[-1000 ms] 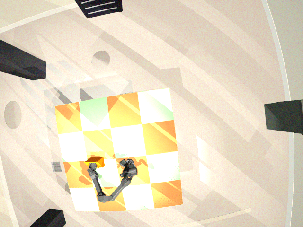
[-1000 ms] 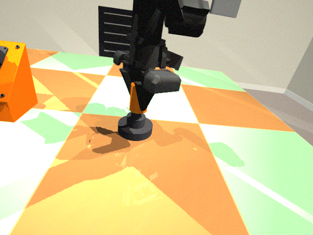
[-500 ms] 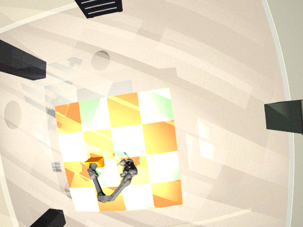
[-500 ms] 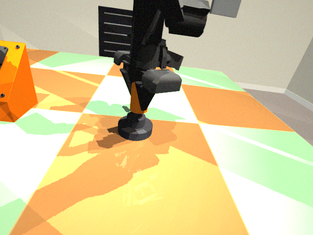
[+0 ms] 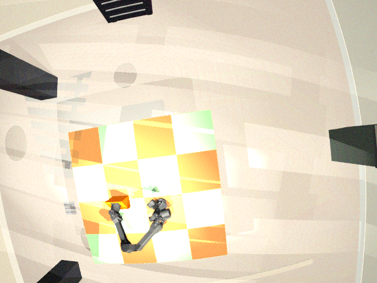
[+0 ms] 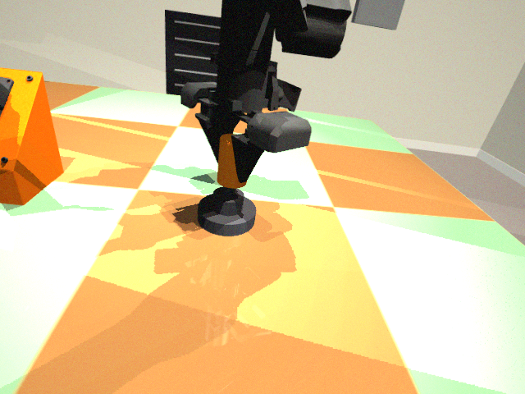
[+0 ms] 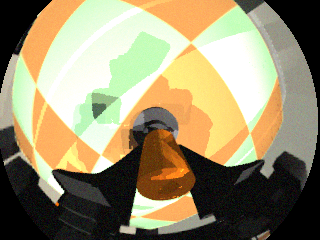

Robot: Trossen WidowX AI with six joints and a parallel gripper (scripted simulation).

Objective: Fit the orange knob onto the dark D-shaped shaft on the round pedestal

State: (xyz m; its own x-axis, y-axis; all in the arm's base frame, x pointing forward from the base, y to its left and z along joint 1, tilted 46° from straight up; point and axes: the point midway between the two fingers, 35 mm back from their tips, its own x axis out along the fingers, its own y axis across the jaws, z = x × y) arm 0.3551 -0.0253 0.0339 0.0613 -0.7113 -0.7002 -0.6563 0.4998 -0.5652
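Observation:
The orange knob [image 6: 226, 162] [image 7: 165, 167] is a tapered cylinder between the two black fingers of my gripper [image 6: 231, 172] [image 7: 160, 148], which is shut on it. The dark round pedestal [image 6: 226, 225] [image 7: 155, 115] stands on the checkered mat, with a narrower raised collar at its centre. The knob's lower end is just above this collar, over its middle in the exterior view, not seated down on the pedestal. Only a small dark bit shows between knob and collar; the shaft's shape and flat side are hidden. The knob's hole is also hidden.
An orange wedge-shaped block [image 5: 121, 202] [image 6: 42, 157] stands at the arm's base, left of the pedestal. The checkered mat [image 5: 201, 207] [image 6: 423, 271] carries strong light patches and arm shadows. Dark box-like objects stand beyond the mat in the top view.

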